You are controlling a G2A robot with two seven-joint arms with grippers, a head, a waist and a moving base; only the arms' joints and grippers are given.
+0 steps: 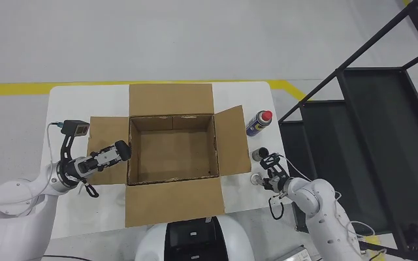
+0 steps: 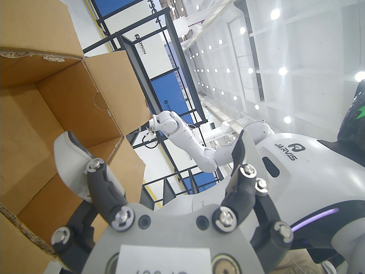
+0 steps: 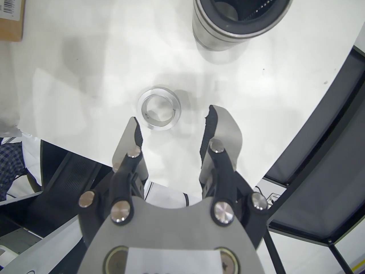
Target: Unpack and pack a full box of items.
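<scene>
An open cardboard box [image 1: 172, 154] sits mid-table with all flaps folded out; I see nothing inside it. My left gripper [image 1: 121, 151] is open and empty over the box's left flap, close to the box wall [image 2: 37, 132]. My right gripper [image 1: 273, 164] is open above the table's right edge. A small metal ring [image 3: 158, 112] lies flat on the table just beyond its fingertips, nearer one finger [image 3: 134, 132]. A grey metal cylinder with a dark bore [image 3: 242, 8] stands farther off, seen also as a cylinder [image 1: 260, 154] from above. A blue spray can with a red cap [image 1: 259, 122] lies right of the box.
The white table [image 1: 85, 104] ends close to the right gripper. A black metal rack [image 1: 366, 130] stands just past the table's right edge. A box flap [image 1: 175, 201] overhangs toward the table's near edge.
</scene>
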